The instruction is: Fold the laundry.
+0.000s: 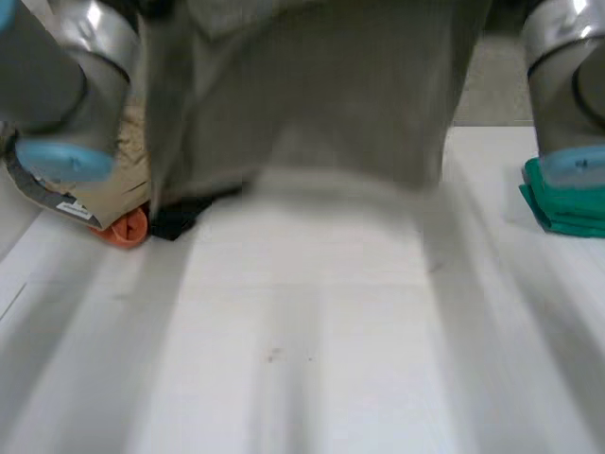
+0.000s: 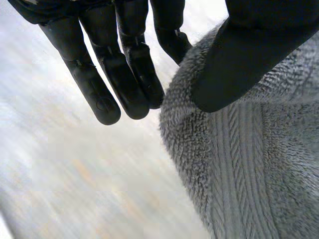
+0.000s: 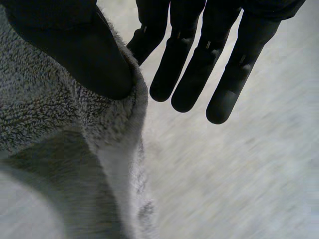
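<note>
Over the white table [image 1: 312,359], the grey towel [image 1: 312,104] hangs spread between the two arms. The left hand [image 2: 244,55] pinches one towel edge under its thumb, and the right hand [image 3: 84,50] pinches the opposite edge likewise. A green folded cloth [image 1: 567,203] lies beside the right arm.

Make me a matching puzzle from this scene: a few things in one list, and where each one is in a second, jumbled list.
Things:
1. towel
2. green cloth
3. orange item
4. left hand

Places:
A. on the table by the right arm
B. pinching the towel's edge
C. hanging above the table
D. beside a black item, near the left arm

Pairs: 1-C, 2-A, 3-D, 4-B.
</note>
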{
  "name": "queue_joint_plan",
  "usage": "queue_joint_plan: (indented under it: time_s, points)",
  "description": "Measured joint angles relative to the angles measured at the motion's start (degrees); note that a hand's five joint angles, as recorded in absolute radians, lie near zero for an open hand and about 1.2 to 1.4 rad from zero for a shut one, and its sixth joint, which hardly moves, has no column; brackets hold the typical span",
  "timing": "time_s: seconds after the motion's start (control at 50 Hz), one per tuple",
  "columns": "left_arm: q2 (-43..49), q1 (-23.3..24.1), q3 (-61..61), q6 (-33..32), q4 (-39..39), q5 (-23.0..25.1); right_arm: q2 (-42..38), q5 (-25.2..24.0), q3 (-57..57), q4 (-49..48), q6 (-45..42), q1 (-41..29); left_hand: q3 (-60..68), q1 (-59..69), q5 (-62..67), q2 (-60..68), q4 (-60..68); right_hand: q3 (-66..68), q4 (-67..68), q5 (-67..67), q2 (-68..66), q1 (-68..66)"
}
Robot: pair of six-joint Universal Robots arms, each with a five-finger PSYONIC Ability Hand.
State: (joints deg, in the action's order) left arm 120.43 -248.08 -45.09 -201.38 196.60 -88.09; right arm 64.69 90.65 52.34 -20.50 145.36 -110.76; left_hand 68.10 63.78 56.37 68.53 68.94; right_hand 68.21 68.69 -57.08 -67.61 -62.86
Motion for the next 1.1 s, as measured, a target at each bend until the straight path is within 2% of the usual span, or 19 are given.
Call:
queue_joint_plan:
  time_s: [0.06,0.14,0.3,0.4,0.48,0.58,0.62,0.7,0.72,0.78,0.82,0.94,1.0,1.1]
  points:
    - [-3.2,-0.6,0.8,1.2,4.4,0.3,2.1,-1.4,0.3,-4.0,-0.1,0.1,0.0,0.0,0.0,0.0,0.0,0.0,0.0,0.0,0.0,0.0]
    - [-7.5,-0.8,-3.9,2.7,5.6,2.0,3.9,-4.2,3.4,-3.1,0.0,0.3,0.0,0.0,0.6,0.0,0.0,0.0,0.0,0.0,0.0,0.0]
    - [-14.2,-2.7,-25.6,4.2,-2.9,8.6,7.3,-11.9,19.9,6.2,0.2,0.8,0.0,0.1,0.8,0.0,0.0,0.0,0.0,0.0,-0.5,0.0]
    - [-13.5,-4.3,-36.4,3.5,-8.0,9.4,7.3,-13.8,30.0,10.3,0.2,0.7,0.1,0.1,0.8,0.1,0.0,0.0,0.0,0.0,-0.5,0.0]
    - [-9.6,-5.4,-42.4,1.6,-9.7,9.1,4.5,-14.4,36.8,11.7,-0.2,0.5,0.1,0.1,0.8,0.1,0.0,0.0,0.0,0.0,-0.5,0.0]
    - [-4.6,-6.5,-44.4,-3.1,-10.2,8.8,0.7,-14.1,40.6,11.9,-0.4,0.3,-1.2,-0.1,-0.1,-1.3,-1.5,0.0,0.0,0.0,-0.5,0.0]
    - [-3.2,-6.6,-44.4,-5.5,-10.1,8.8,-0.2,-13.9,41.3,11.9,-0.4,0.2,-8.5,-5.2,-6.8,-8.9,-9.3,0.0,0.0,0.0,-0.5,0.0]
    - [-2.4,-6.1,-43.8,-8.0,-9.8,9.0,-0.9,-13.5,42.0,11.7,-0.2,0.1,-15.1,-11.6,-13.6,-16.2,-16.1,0.0,0.0,0.0,-0.5,0.0]
    - [-2.3,-5.6,-43.4,-8.4,-9.5,9.0,-0.9,-13.4,42.1,11.6,0.0,0.1,-23.0,-20.0,-21.5,-24.2,-24.1,0.0,0.0,0.0,-0.5,0.0]
    - [-2.5,-4.4,-42.9,-8.5,-9.1,8.9,-0.8,-12.9,42.1,11.4,0.6,0.0,-34.6,-32.3,-33.2,-35.2,-35.9,0.0,0.0,0.0,-0.5,0.0]
    - [-3.0,-3.5,-43.1,-8.1,-8.9,8.6,-0.7,-12.2,41.8,11.3,1.4,0.0,-38.0,-34.9,-36.9,-38.5,-39.4,0.0,0.0,0.0,-0.5,0.0]
    - [-7.6,-2.3,-47.6,-5.4,-8.5,7.0,-0.6,-8.3,40.7,11.4,3.8,0.1,-38.4,-34.8,-37.5,-39.2,-40.1,0.0,0.0,0.0,-0.5,0.0]
    - [-12.7,-2.4,-52.9,-2.8,-8.4,6.2,-1.0,-6.0,39.8,11.5,4.6,0.2,-38.2,-34.5,-36.8,-38.8,-39.5,0.0,0.0,0.0,-0.5,0.0]
    - [-21.9,-4.1,-62.5,2.4,-8.4,5.8,-1.4,-4.7,38.7,11.5,4.8,0.3,-22.8,-17.1,-21.3,-22.9,-23.6,0.0,0.0,0.0,-0.5,0.0]
